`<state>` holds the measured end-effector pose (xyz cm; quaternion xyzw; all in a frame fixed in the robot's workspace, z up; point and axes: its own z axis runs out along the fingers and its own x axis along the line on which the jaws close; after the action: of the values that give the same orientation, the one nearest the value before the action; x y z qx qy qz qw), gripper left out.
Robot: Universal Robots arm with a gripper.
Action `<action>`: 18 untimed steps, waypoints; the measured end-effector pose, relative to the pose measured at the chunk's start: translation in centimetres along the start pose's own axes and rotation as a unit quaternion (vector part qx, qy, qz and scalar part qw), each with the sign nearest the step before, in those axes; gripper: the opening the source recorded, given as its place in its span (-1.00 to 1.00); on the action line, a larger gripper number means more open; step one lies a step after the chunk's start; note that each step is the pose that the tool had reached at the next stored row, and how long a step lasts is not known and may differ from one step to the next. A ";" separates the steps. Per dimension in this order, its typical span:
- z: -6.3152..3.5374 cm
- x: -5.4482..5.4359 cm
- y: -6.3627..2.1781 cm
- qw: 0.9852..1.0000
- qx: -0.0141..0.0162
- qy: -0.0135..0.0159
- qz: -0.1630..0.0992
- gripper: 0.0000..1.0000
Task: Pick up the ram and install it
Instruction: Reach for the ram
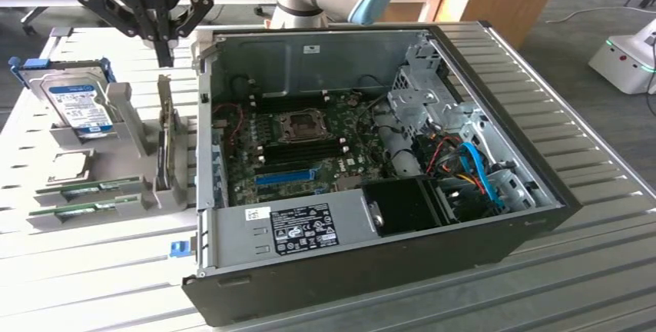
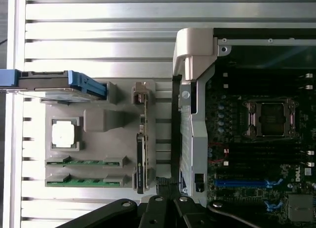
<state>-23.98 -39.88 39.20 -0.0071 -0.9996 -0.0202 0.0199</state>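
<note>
Two green ram sticks (image 1: pixel 91 188) (image 1: pixel 87 210) lie side by side in a grey parts holder (image 1: pixel 138 128) at the exterior view's left, beside the open computer case (image 1: pixel 410 232). In the wrist view the sticks (image 2: pixel 84 162) (image 2: pixel 84 180) rest in their cradles. My gripper (image 1: pixel 164 54) hangs well above the holder's far end, fingers shut together to a point with nothing between them. In the wrist view the gripper (image 2: pixel 173 210) sits over the gap between the holder and the case wall. The motherboard (image 1: pixel 307 147) lies exposed inside the case.
The holder also carries a silver hard drive (image 1: pixel 77 105) in a blue bracket, a processor chip (image 1: pixel 64 164) and an upright card (image 1: pixel 169 147). A blue slot (image 1: pixel 282 176) and blue cables (image 1: pixel 482 174) sit inside the case. The slatted metal table (image 1: pixel 92 286) runs all around.
</note>
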 end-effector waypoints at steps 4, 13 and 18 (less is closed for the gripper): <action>0.01 0.3 -0.01 1.000 0.000 0.000 0.000 -0.79; 0.07 1.7 -0.03 1.000 0.000 0.000 -0.001 -0.79; 0.10 2.3 -0.04 1.000 0.000 0.000 -0.001 -0.79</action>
<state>-26.32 -39.88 39.19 -0.0056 -0.9996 -0.0202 0.0199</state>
